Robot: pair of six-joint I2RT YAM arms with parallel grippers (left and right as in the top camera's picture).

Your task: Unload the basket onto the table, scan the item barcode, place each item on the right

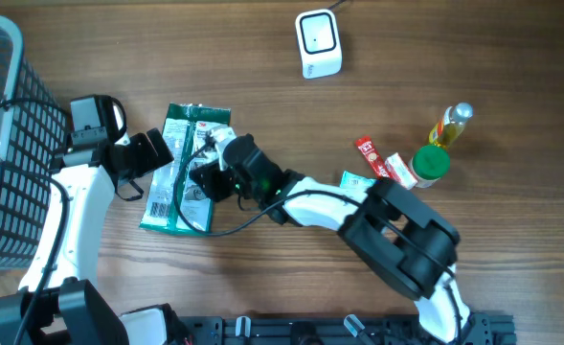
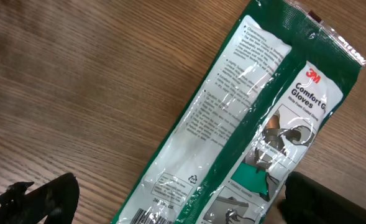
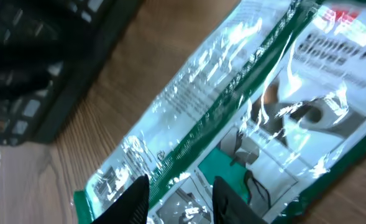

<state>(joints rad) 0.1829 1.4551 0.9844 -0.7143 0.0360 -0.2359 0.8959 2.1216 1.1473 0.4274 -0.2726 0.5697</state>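
3M glove pack (image 1: 186, 168) lies flat on table (image 1: 473, 57), centre-left. L gripper (image 2: 176, 208) wide open at pack's left edge. R gripper (image 3: 181, 202) narrow over pack, grip can't tell; its cable crosses pack. Scanner (image 1: 318, 43) well apart. Wire basket (image 1: 4, 144) far left; oil bottle (image 1: 451, 125) and green-lid jar (image 1: 432, 165) to right.

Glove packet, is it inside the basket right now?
No, the glove packet lies flat on the wooden table, outside the basket.
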